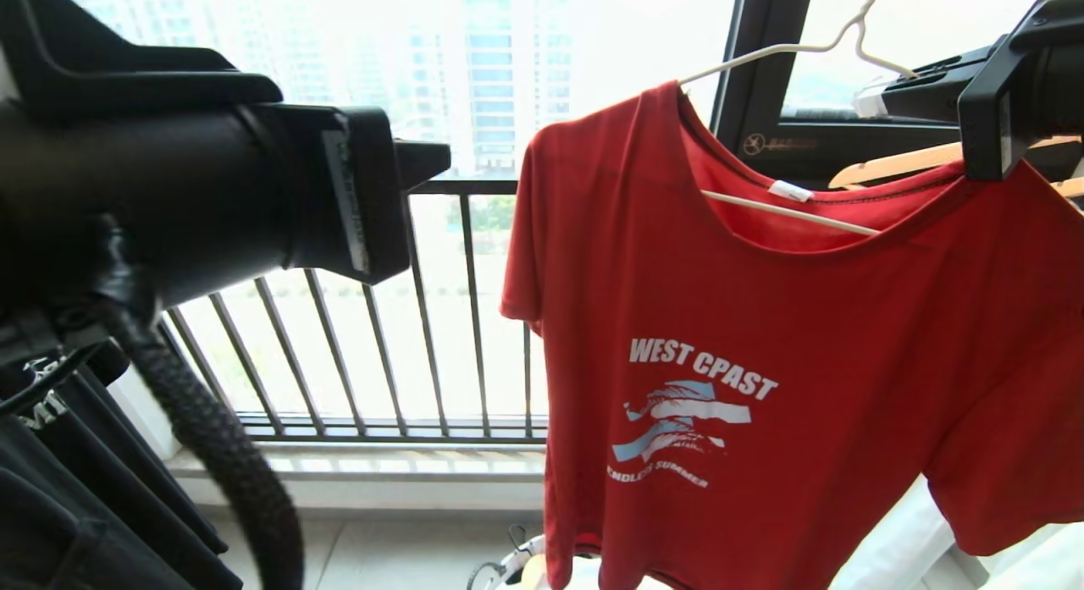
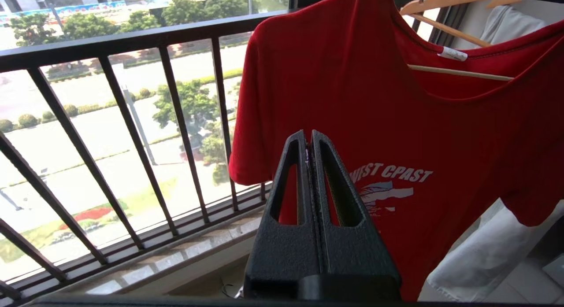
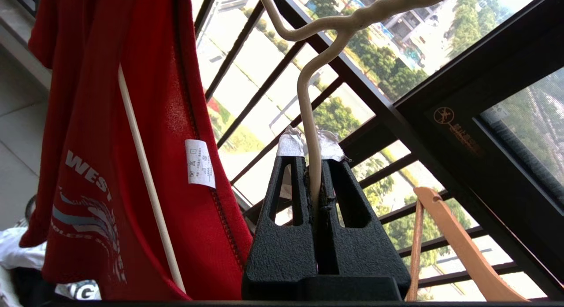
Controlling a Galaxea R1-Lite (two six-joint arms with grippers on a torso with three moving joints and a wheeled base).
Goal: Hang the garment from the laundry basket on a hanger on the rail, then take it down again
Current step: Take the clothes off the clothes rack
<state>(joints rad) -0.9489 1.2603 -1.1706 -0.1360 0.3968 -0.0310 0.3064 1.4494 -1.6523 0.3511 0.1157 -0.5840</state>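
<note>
The garment, a red T-shirt with white lettering, hangs on the thin white hanger at the right of the head view. One shoulder sits high on the wire and the neckline sags across the lower bar. My right gripper reaches in from the upper right. In the right wrist view it is shut on the hanger wire just below the hook. My left gripper is shut and empty, held to the left of the garment at about shoulder height. The laundry basket shows only as a rim at the bottom edge. The rail is out of view.
The black barred window railing runs behind the left arm. Light wooden hangers hang behind the shirt's collar. Black garments hang at the lower left. Pale cloth lies below the shirt's right side. A dark window frame stands behind.
</note>
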